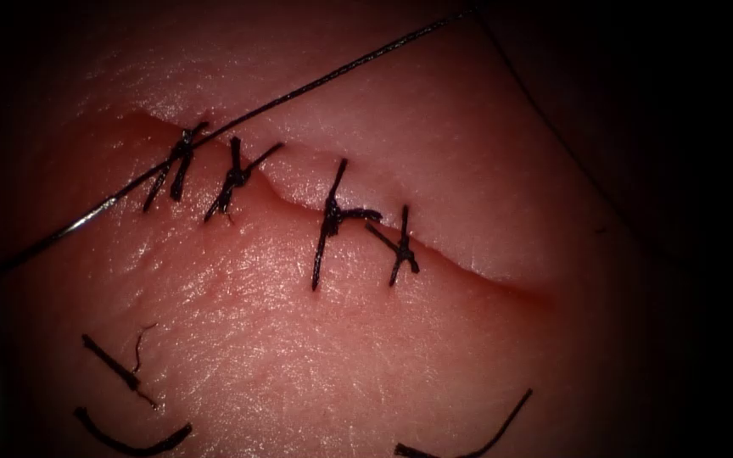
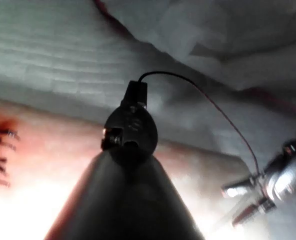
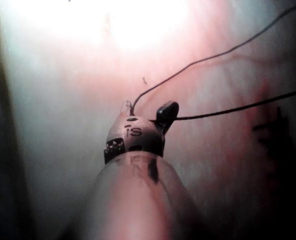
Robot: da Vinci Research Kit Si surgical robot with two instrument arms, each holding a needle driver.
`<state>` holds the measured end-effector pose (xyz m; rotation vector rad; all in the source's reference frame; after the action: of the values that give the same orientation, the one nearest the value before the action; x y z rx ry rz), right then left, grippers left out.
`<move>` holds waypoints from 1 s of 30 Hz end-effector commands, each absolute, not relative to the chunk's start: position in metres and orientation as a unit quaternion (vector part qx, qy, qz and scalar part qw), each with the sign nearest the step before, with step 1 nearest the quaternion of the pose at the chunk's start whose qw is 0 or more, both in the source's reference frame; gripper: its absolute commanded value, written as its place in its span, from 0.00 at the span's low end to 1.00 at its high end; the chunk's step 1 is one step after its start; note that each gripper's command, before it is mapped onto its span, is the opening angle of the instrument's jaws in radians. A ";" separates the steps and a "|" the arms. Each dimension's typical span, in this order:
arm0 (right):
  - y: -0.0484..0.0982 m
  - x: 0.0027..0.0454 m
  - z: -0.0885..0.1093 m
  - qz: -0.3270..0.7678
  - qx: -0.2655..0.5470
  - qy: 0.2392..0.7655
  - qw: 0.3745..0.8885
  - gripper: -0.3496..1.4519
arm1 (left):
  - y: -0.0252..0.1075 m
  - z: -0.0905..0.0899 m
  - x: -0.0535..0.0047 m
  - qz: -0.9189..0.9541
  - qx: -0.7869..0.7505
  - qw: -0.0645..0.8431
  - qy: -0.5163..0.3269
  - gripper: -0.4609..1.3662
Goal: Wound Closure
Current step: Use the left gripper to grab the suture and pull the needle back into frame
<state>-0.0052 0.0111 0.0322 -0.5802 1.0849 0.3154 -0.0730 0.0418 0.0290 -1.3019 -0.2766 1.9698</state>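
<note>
The tissue [image 1: 316, 339] carries a slanting cut [image 1: 468, 263] crossed by several dark knotted stitches [image 1: 330, 216]. A taut thread [image 1: 299, 93] runs over the tissue from upper right to lower left, passing above the leftmost stitches. My left tool [image 2: 136, 92] has its jaws shut on the thread [image 2: 208, 97], which curves slackly away to the right tool [image 2: 245, 200]. My right tool [image 3: 148, 109] has its jaws apart. Two strands of thread [image 3: 228, 52] meet between them and lead off towards the stitches [image 3: 273, 130].
Cut ends of thread lie on the near tissue: two at the lower left [image 1: 116, 369] [image 1: 129, 441] and a curved one at the lower right [image 1: 494, 432]. White gauze [image 2: 228, 45] lies beyond the tissue's edge.
</note>
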 end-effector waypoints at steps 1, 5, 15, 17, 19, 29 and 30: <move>0.011 -0.0051 0.032 0.144 -0.269 0.507 0.806 0.99 | 0.042 0.030 -0.0738 0.768 -0.511 0.369 -0.109 0.06; 0.010 -0.0045 0.032 0.143 -0.265 0.503 0.810 0.99 | 0.043 0.031 -0.0762 0.766 -0.517 0.368 -0.105 0.06; 0.008 0.0010 0.032 0.128 -0.242 0.521 0.808 0.99 | 0.047 0.035 -0.0811 0.762 -0.529 0.358 -0.107 0.06; 0.007 0.0029 0.032 0.122 -0.234 0.526 0.809 0.99 | 0.048 0.035 -0.0829 0.765 -0.529 0.352 -0.106 0.06; 0.007 0.0042 0.032 0.120 -0.231 0.528 0.809 0.99 | 0.049 0.036 -0.0843 0.766 -0.530 0.349 -0.102 0.06; 0.006 0.0080 0.032 0.113 -0.223 0.538 0.805 0.99 | 0.051 0.039 -0.0890 0.770 -0.536 0.337 -0.085 0.31; 0.006 0.0086 0.032 0.113 -0.221 0.536 0.807 0.99 | 0.050 0.040 -0.0892 0.770 -0.539 0.331 -0.084 0.67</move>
<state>0.0089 0.0063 0.0325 -0.4842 1.1503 0.2472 -0.0894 0.0499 0.0397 -1.4023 -0.2159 2.0157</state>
